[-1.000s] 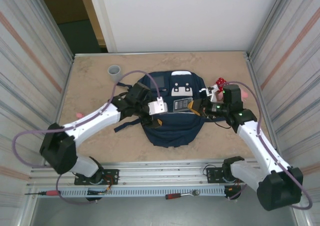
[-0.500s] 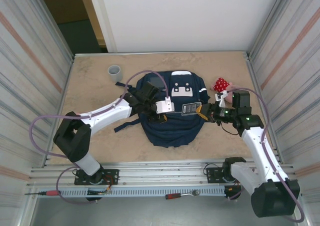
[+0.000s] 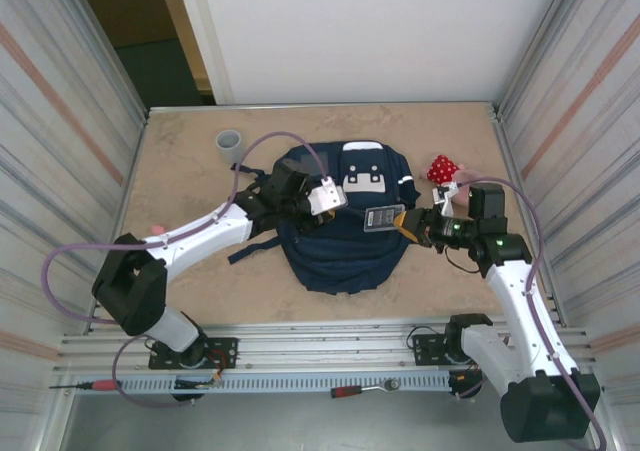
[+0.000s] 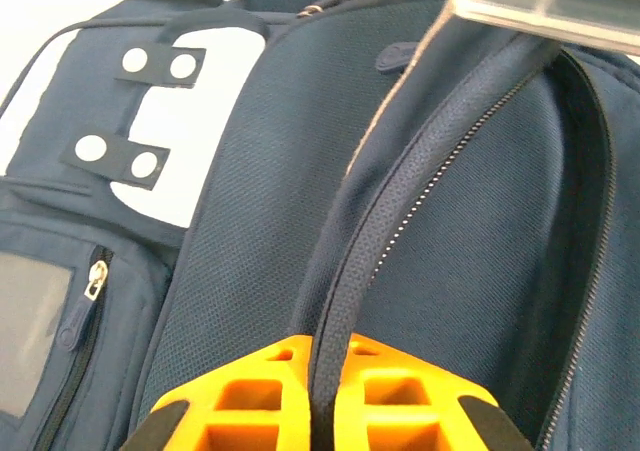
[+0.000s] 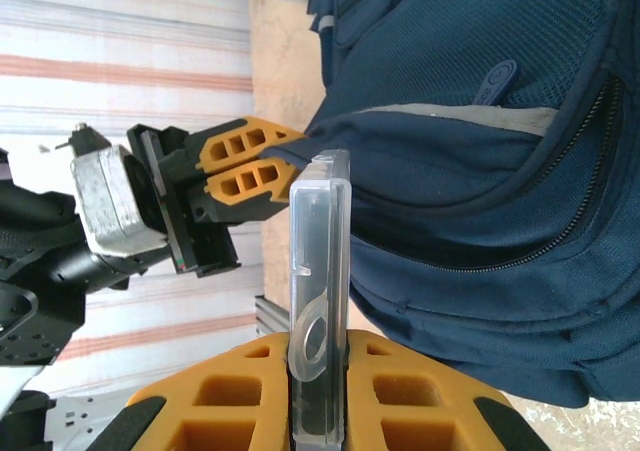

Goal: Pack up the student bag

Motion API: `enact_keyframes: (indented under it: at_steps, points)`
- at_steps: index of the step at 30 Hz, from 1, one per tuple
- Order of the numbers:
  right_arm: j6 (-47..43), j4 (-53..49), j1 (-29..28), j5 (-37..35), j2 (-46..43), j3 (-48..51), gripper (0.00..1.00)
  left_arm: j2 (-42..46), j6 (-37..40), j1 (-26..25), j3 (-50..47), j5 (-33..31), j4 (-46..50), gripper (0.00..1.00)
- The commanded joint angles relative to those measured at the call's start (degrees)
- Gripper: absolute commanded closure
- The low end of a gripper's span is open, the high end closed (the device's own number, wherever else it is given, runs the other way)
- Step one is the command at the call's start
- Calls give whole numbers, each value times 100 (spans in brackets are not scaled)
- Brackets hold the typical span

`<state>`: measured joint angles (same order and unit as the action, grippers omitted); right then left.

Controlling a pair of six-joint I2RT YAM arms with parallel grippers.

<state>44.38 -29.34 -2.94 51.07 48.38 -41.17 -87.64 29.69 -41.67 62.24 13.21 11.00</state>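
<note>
The student bag, navy blue with white patches, lies flat in the middle of the table. My left gripper is over its upper left part. In the left wrist view this gripper is shut on the bag's zipper edge, a dark band pinched between the orange fingers. My right gripper hovers at the bag's right side, shut on a clear flat plastic case held on edge. Past the case, the left gripper's fingers grip the bag's fabric beside a gaping pocket.
A grey cup stands at the back left. A red white-spotted object lies right of the bag, and a small pink item near the left curtain. Striped curtains close both sides. A screwdriver and a ratchet wrench rest on the front rail.
The left gripper has moved a little toward the back of the table and closed on the bag's zipper edge. The right gripper with the case shifted right early on, then held still.
</note>
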Motion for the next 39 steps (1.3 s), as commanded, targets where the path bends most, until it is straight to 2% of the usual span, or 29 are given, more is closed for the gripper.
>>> enact_keyframes:
  at_steps: [1,8,15,21,24,30,39]
  points:
    - [120,-117,53,114,-194,-275,95,260,-798,117,257,-482,-345,100]
    - [739,227,-217,-72,-494,-126,94,273,-1572,332,376,-521,-504,100]
    - [1536,1119,-1262,-905,-522,312,93,71,-1955,404,644,-506,-442,100]
    - [2104,1970,-1991,-1624,-132,563,93,-113,-2149,441,961,74,-351,100]
    - [2541,2587,-2103,-1863,154,679,93,-110,-2165,440,956,418,-438,100]
    - [2884,3286,-2212,-2350,582,610,93,2,-2196,441,923,604,-408,100]
    - [3369,3646,-2298,-2731,1187,619,92,174,-2308,414,860,884,-600,100]
